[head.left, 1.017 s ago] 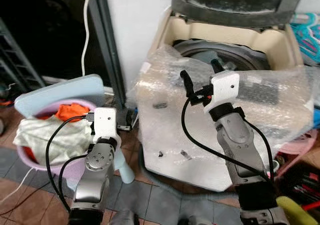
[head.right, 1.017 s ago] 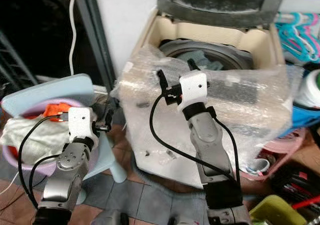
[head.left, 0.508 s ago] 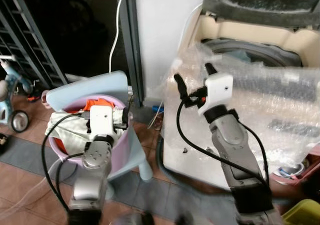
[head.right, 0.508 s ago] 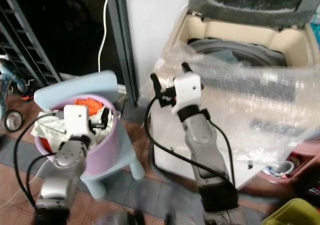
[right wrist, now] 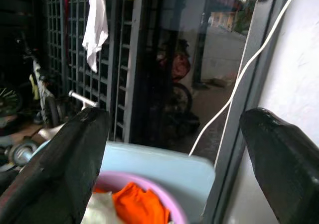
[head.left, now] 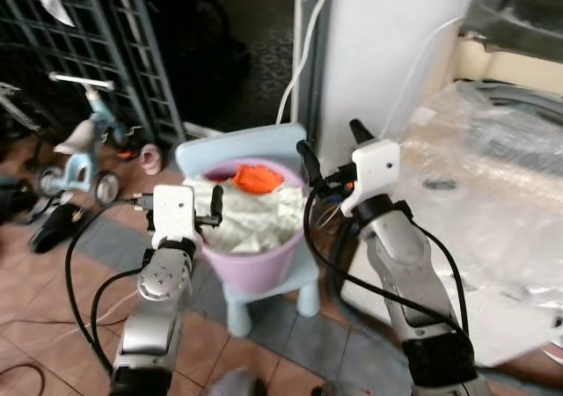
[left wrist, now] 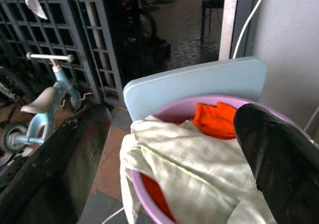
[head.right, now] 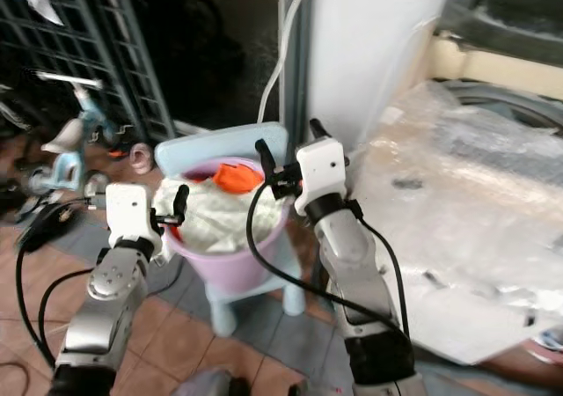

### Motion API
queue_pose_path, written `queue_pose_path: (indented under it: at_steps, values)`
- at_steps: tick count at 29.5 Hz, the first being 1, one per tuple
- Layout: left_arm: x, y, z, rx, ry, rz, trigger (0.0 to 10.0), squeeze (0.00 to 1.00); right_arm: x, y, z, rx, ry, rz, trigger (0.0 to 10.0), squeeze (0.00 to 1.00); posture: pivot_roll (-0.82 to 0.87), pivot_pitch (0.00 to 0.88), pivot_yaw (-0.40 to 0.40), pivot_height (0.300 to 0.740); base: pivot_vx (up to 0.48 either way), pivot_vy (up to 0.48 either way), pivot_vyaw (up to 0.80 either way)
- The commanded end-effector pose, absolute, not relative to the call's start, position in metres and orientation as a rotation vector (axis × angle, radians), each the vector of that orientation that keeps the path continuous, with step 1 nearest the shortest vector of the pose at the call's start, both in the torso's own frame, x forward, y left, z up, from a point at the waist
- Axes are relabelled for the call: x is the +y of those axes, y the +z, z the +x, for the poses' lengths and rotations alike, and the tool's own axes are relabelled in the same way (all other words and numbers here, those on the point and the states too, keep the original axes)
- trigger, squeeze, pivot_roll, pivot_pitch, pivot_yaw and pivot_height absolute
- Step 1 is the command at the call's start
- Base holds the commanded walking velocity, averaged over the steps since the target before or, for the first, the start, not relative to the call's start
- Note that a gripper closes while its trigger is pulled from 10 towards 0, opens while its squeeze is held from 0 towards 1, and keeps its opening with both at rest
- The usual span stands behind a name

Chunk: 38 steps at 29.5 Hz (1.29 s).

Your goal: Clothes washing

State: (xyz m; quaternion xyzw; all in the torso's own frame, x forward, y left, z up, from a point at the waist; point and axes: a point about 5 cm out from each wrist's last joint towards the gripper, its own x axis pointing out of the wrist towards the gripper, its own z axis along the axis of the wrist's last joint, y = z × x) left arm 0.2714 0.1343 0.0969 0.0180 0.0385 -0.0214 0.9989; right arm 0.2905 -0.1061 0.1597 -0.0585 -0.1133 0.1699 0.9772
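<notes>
Facing you, largest first: washing machine (head.left: pixel 493 202) under bubble wrap at right; light-blue chair (head.left: pixel 255 154) carrying the purple basin (head.left: pixel 259 260); inside, pale cloth (head.left: pixel 251 220) and orange garment (head.left: pixel 257 179). Your left gripper (head.left: pixel 214 209) and right gripper (head.left: pixel 330 150) hover beside the basin, fingers spread, empty.

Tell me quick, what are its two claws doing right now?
Left gripper: open, holding nothing, facing the laundry basin.
Right gripper: open, holding nothing.
</notes>
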Motion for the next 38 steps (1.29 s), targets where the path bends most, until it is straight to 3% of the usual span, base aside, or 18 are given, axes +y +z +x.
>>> queue_pose_path:
  at_steps: [1,11,19,22,31,38]
  values:
    - [0.134,0.100,0.272,0.064,-0.055,0.040,10.0,0.00,-0.108,0.160,0.293,-0.216,0.327,-0.102,10.0,0.00,-0.05,0.011,0.031,0.740,0.000,0.000,0.80]
    - [0.143,0.095,0.270,0.086,-0.024,0.047,10.0,0.00,-0.120,0.131,0.294,-0.059,0.270,-0.169,10.0,0.00,-0.04,0.013,0.029,0.740,0.000,0.000,0.05]
    - [0.148,0.093,0.268,0.095,-0.016,0.053,10.0,0.00,-0.127,0.111,0.292,0.042,0.251,-0.154,10.0,0.00,-0.04,0.013,0.029,0.740,0.354,0.000,0.00]
    - [0.147,0.092,0.268,0.102,-0.015,0.054,10.0,0.00,-0.115,0.103,0.286,0.067,0.356,-0.193,10.0,0.00,-0.04,0.011,0.030,0.740,0.391,0.000,0.00]
    - [0.148,0.092,0.268,0.105,-0.011,0.053,10.0,0.00,-0.112,0.096,0.284,0.103,0.379,-0.187,10.0,0.00,-0.03,0.012,0.028,0.740,0.412,0.000,0.70]
    - [0.148,0.090,0.268,0.125,-0.003,0.056,10.0,0.00,-0.115,0.087,0.283,0.163,0.384,-0.196,10.0,0.00,-0.03,0.014,0.026,0.740,0.264,0.000,0.00]
